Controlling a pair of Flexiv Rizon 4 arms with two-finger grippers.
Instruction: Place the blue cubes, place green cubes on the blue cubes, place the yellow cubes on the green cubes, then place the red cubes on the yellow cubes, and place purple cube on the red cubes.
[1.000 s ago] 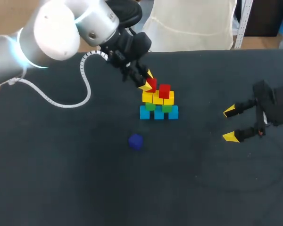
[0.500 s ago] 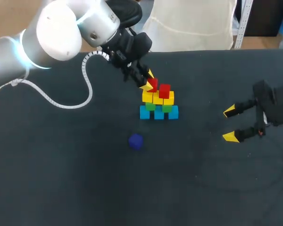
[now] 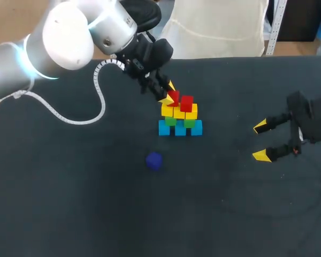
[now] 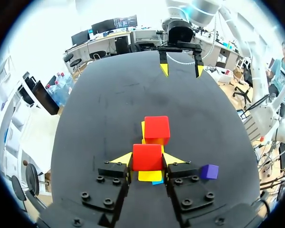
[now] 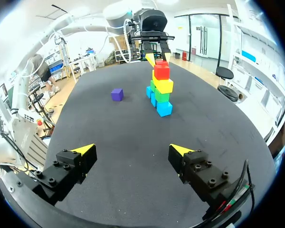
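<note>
Red cube [image 4: 147,157] stays clamped in left pincer [image 4: 147,160]; right pincer [image 5: 131,150] unmoved, open.

No text, label, number or sign could be read in any view. The stacked cubes [image 3: 180,115] and the purple cube [image 3: 154,160] showed plain coloured faces only, and the table [image 3: 85,214] carried no legible marking.
</note>
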